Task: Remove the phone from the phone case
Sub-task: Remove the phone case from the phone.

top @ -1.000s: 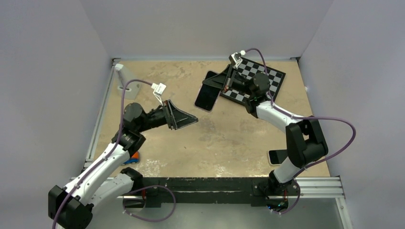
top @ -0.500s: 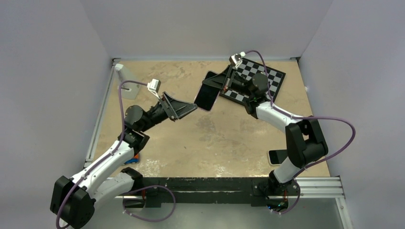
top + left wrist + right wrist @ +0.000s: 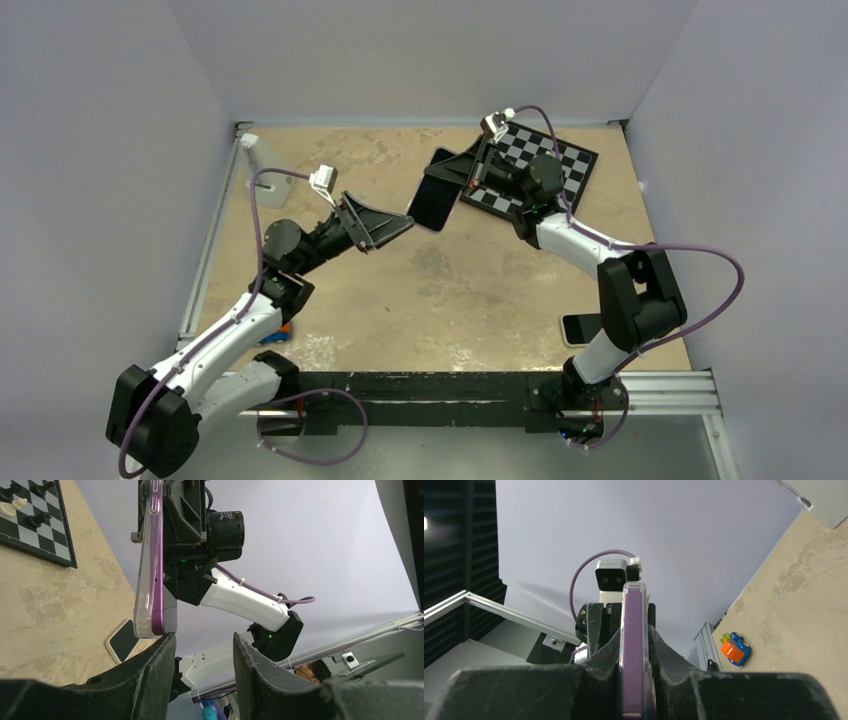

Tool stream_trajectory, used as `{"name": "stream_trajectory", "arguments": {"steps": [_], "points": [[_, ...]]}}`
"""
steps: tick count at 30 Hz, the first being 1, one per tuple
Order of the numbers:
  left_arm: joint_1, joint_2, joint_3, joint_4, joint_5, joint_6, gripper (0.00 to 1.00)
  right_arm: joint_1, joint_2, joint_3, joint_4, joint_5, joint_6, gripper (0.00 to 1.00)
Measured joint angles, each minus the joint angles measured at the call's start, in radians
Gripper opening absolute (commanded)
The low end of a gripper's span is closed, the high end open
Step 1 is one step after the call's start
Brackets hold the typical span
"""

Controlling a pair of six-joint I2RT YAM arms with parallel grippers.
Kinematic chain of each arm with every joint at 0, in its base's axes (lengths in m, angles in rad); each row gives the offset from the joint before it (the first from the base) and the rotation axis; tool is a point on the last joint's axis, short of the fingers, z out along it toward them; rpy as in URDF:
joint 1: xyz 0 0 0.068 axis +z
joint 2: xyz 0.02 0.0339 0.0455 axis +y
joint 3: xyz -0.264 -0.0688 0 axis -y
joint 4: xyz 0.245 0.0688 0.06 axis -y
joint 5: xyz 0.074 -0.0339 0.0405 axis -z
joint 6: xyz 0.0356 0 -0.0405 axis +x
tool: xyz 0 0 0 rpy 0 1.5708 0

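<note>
Pale lilac walls closed in a tan, mottled bench. From above, the right hand held a thin black rectangular phone with a glossy screen raised over the far middle of the bench, just beside a black-and-white checkered chessboard. The left hand reached in from the left, its tips at the phone's near corner. A second black-screened phone with a white rim lay flat by the right arm's base, well apart, and a small orange-and-blue toy sat under the left arm.

Seen from the left wrist, the phone stood edge-on and upright, its side showing purple, seated in a whitish translucent phone case. The right hand gripped it from behind. The left hand stood partly wide, with the right arm, the wall and the metal frame showing in its gap. One of its black fingers had its tip right at the case's lower corner; whether it truly touched I could not tell. The chessboard carried pieces, and the white-rimmed phone lay on the bench below.

Seen from the right wrist, the cased phone rose edge-on straight out of the right hand, whose fingers were pressed narrow against both of its flat sides. The left hand faced it from beyond, and the toy rested on the bench.
</note>
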Motion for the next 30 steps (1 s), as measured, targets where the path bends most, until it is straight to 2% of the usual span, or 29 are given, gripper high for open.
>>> {"name": "stream_trajectory", "arguments": {"steps": [21, 30], "points": [[-0.001, 0.018, 0.000, -0.025, 0.013, 0.014, 0.53, 0.000, 0.001, 0.000, 0.047, 0.001, 0.038, 0.00], [-0.001, -0.030, 0.000, -0.021, 0.012, 0.006, 0.54, 0.001, 0.001, 0.000, 0.044, 0.000, 0.038, 0.00]]}}
